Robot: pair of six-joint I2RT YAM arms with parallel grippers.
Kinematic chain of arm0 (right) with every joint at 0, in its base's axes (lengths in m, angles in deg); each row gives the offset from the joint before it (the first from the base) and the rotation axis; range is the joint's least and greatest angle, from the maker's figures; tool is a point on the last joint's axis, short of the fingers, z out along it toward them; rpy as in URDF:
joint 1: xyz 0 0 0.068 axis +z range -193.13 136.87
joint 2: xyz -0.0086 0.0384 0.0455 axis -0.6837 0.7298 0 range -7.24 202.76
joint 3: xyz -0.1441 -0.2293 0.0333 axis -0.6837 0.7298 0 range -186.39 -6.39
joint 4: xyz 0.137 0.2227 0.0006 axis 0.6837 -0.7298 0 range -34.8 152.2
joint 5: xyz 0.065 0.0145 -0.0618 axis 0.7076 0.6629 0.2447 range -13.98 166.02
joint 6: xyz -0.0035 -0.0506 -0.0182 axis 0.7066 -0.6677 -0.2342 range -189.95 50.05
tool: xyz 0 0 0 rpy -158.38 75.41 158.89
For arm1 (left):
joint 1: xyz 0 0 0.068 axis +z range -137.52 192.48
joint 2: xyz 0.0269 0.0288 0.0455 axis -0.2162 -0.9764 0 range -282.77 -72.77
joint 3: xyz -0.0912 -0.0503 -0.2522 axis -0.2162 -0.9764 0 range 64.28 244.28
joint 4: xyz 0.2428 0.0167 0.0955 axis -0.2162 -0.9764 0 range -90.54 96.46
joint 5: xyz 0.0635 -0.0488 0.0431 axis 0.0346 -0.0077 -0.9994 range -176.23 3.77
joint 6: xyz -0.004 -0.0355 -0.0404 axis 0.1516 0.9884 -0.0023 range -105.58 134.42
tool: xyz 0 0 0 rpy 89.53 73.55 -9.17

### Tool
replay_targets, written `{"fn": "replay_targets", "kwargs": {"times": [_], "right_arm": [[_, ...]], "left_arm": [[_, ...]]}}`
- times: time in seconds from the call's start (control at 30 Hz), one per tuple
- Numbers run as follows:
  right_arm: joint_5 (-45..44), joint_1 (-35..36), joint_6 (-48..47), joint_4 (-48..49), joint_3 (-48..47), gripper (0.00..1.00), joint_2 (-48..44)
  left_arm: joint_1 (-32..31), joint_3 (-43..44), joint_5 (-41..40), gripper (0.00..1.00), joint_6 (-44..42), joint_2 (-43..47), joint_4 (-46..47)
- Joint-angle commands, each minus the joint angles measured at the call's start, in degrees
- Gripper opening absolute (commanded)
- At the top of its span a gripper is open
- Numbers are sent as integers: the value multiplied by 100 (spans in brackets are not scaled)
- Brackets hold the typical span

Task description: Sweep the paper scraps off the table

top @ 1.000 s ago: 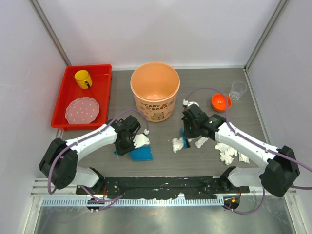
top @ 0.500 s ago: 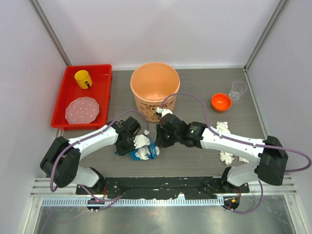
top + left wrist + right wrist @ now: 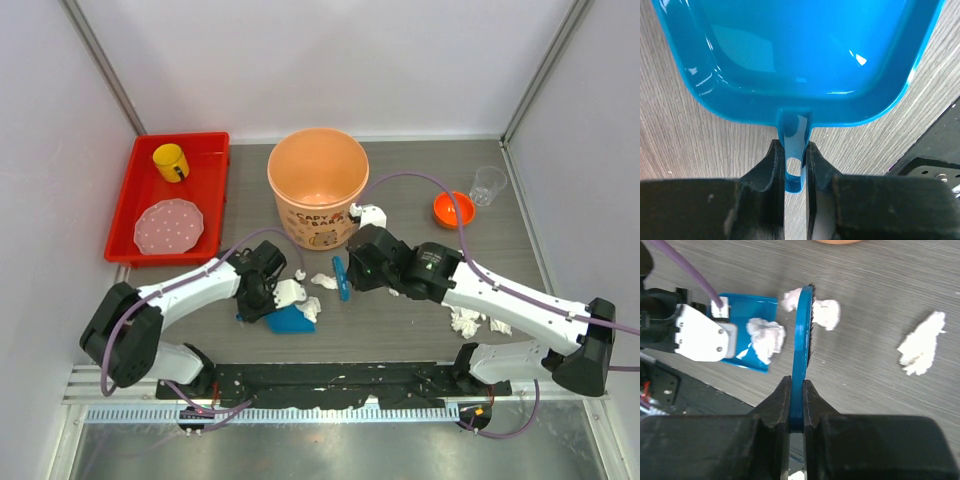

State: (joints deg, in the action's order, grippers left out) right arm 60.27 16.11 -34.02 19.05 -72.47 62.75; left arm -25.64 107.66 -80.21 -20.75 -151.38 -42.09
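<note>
One wad (image 3: 765, 337) lay at the dustpan (image 3: 800, 55) lip — left gripper (image 3: 794, 165) clamped its handle, right gripper (image 3: 797, 400) pinched the brush (image 3: 802, 335); several paper scraps (image 3: 470, 320) lay unswept on the table (image 3: 380, 330).

Colours logged, overhead view.
Table (image 3: 400, 330) was dark grey-brown wood grain, walls (image 3: 300, 60) white; scraps (image 3: 467, 322) white; dustpan (image 3: 290, 320) and brush (image 3: 342, 277) both blue; bucket (image 3: 318, 185) pale orange with a printed cartoon and lettering; tray (image 3: 200, 180) red; mug (image 3: 170, 162) yellow; plate (image 3: 168, 226) pink, speckled white; bowl (image 3: 453, 209) bright orange.
</note>
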Motion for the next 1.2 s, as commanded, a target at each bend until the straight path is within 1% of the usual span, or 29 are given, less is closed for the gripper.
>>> {"fn": "replay_targets", "kwargs": {"times": [0.0,0.03,0.07,0.13,0.17,0.2,0.33,0.4,0.5,0.53,0.57,0.67,0.77,0.9,1.03,1.13,1.17], "right_arm": [[-990,-210,-190,-421,33,1,-179],[-1105,-368,-330,-378,113,1,-197],[-1202,-787,-679,-299,218,1,-197],[-897,-1054,-1312,393,560,1,-162],[-808,-1090,-1533,665,675,1,-153],[-720,-1099,-1979,1112,850,1,-136],[-457,-1090,-2476,1494,966,1,434],[-132,-1073,-2397,1468,922,1,681],[-95,-670,-2151,1555,861,1,963],[-130,-312,-2003,1582,826,1,1024],[-113,-195,-1888,1626,773,1,1103],[387,174,-1406,2003,615,1,1261],[327,420,-1133,2101,308,1,1332],[449,500,-868,2171,8,1,1271],[371,518,-859,2013,-80,1,1174],[12,518,-894,1680,-185,1,1008],[-251,518,-894,1444,-273,1,946]], "left_arm": [[16,224,40,0,90,-330,74],[16,259,13,0,125,-391,74],[16,320,-13,0,151,-444,83],[25,399,-57,0,257,-585,92],[25,426,-75,0,283,-620,101],[16,452,-118,0,318,-682,101],[25,584,-241,0,415,-761,101],[25,628,-268,0,442,-796,83],[25,707,-233,0,450,-849,118],[25,725,-207,0,459,-858,136],[25,725,-163,0,451,-867,144],[25,725,-101,0,450,-884,180],[34,716,-40,0,468,-867,224],[200,629,328,0,433,-761,267],[657,523,724,0,389,-577,382],[824,365,997,0,310,-287,522],[851,321,1032,0,310,-182,618]]}}
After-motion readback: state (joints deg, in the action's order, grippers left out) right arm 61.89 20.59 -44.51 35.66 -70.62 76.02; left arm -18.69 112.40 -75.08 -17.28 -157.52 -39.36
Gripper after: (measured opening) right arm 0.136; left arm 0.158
